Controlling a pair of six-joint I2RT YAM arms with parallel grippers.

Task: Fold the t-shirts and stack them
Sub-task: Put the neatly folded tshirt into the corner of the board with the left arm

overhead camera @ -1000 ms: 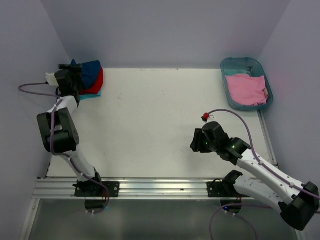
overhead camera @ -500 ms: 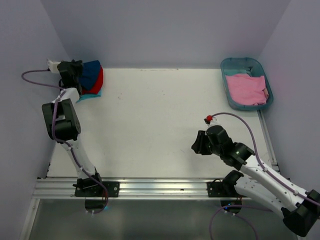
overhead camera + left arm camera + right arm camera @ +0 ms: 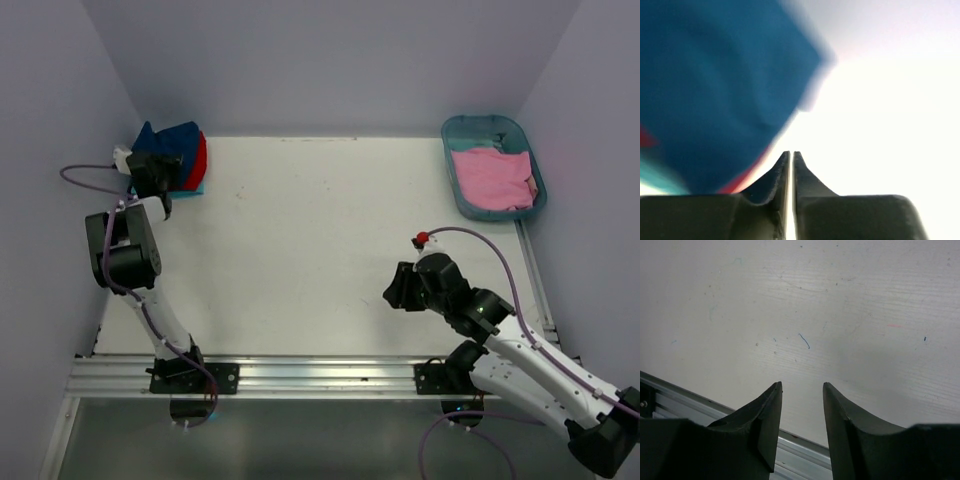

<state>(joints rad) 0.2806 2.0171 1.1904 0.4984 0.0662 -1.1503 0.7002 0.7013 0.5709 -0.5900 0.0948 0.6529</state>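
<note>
At the table's far left corner lies a stack of folded t-shirts: a navy blue one [image 3: 172, 140] on top, a red one [image 3: 199, 160] under it and a teal one [image 3: 190, 188] at the bottom. My left gripper [image 3: 163, 205] hangs over the near left part of the stack, apart from it. In the left wrist view the left gripper [image 3: 791, 154] is shut with nothing between its jaws, and the blurred navy cloth [image 3: 720, 85] fills the upper left. A pink t-shirt [image 3: 490, 178] lies in the tub. My right gripper [image 3: 395, 290] stands open over bare table [image 3: 801, 386].
The teal plastic oval tub [image 3: 455, 130] sits at the far right corner against the wall. Lilac walls close in the left, back and right sides. A metal rail [image 3: 690, 405] runs along the table's near edge, just below the right gripper.
The left gripper has shut empty and drawn back toward the near side. The right arm has shifted slightly, its jaws a little narrower.
</note>
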